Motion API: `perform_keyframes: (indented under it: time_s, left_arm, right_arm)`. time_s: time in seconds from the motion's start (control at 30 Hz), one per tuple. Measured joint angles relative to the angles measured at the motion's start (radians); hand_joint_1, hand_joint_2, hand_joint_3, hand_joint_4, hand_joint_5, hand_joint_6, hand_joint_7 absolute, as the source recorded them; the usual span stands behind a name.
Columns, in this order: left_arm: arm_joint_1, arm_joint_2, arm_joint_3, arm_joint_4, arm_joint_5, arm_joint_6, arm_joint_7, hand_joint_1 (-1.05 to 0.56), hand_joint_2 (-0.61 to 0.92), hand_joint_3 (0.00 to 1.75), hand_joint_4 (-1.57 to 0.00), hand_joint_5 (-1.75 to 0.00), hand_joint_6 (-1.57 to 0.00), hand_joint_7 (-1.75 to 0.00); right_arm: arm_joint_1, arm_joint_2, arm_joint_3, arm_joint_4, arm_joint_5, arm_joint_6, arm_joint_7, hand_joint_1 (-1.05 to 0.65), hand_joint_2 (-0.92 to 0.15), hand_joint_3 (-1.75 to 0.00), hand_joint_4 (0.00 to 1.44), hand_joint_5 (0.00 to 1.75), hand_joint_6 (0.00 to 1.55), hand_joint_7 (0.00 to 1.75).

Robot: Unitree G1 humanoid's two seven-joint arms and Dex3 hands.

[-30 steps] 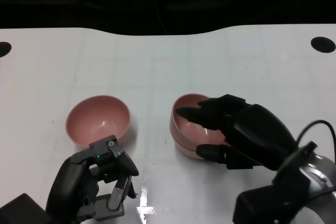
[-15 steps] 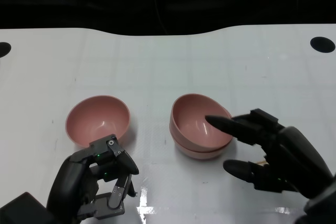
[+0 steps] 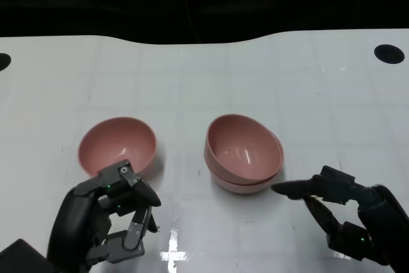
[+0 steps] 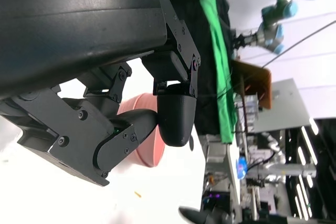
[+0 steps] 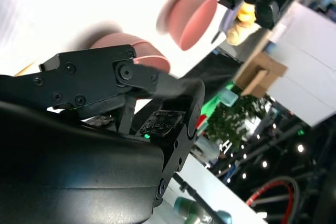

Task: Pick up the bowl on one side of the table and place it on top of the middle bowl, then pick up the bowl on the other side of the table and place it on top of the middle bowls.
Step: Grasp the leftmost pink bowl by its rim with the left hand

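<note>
On the white desk [image 3: 192, 81] two pink bowls are nested near the middle: the top bowl [image 3: 244, 146] sits tilted inside the lower bowl [image 3: 239, 183], whose rim shows beneath it on the near side. A third pink bowl, the left bowl [image 3: 117, 147], stands upright on its own well apart toward the left edge. The right hand [image 3: 348, 212] lies near the desk's near right corner, fingers spread apart and holding nothing, one fingertip [image 3: 281, 188] pointing at the stack from just beside it without touching. The left hand [image 3: 105, 218] sits at the near edge just in front of the left bowl, its fingers curled in with nothing between them. In the left wrist view the stack shows behind the curled fingers [image 4: 176, 114].
</note>
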Motion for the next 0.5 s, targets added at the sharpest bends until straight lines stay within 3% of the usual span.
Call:
perform_keyframes:
  time_s: [0.1, 0.2, 0.3, 0.5]
  left_arm:
    - [0.005, -0.007, 0.004, -0.003, 0.004, -0.005, 0.021, -0.13, 0.55, 1.02, -0.71, -1.39, -0.73, -0.96]
    - [0.003, -0.007, 0.013, -0.004, 0.023, -0.026, 0.041, -0.15, 0.55, 0.94, -0.67, -1.34, -0.68, -0.86]
    - [-0.005, 0.0, 0.03, -0.004, 0.058, -0.053, 0.07, -0.17, 0.55, 0.88, -0.6, -1.24, -0.62, -0.72]
    - [-0.022, 0.055, 0.044, -0.049, 0.185, -0.06, 0.113, -0.3, 0.83, 0.22, -0.53, -0.73, -0.7, -0.18]
  right_arm:
    - [0.006, 0.014, -0.013, 0.009, 0.018, 0.019, 0.018, 0.01, -0.39, -1.42, 0.87, 1.64, 0.89, 1.19]
    - [0.008, 0.022, -0.019, 0.014, 0.04, 0.055, 0.05, -0.03, -0.32, -1.56, 0.94, 1.73, 0.81, 1.48]
    - [0.008, 0.031, -0.024, 0.017, 0.052, 0.089, 0.075, -0.05, -0.28, -1.61, 0.95, 1.75, 0.77, 1.59]
    - [0.009, 0.053, -0.027, 0.001, 0.076, 0.167, 0.113, -0.06, -0.25, -1.66, 0.97, 1.75, 0.75, 1.66]
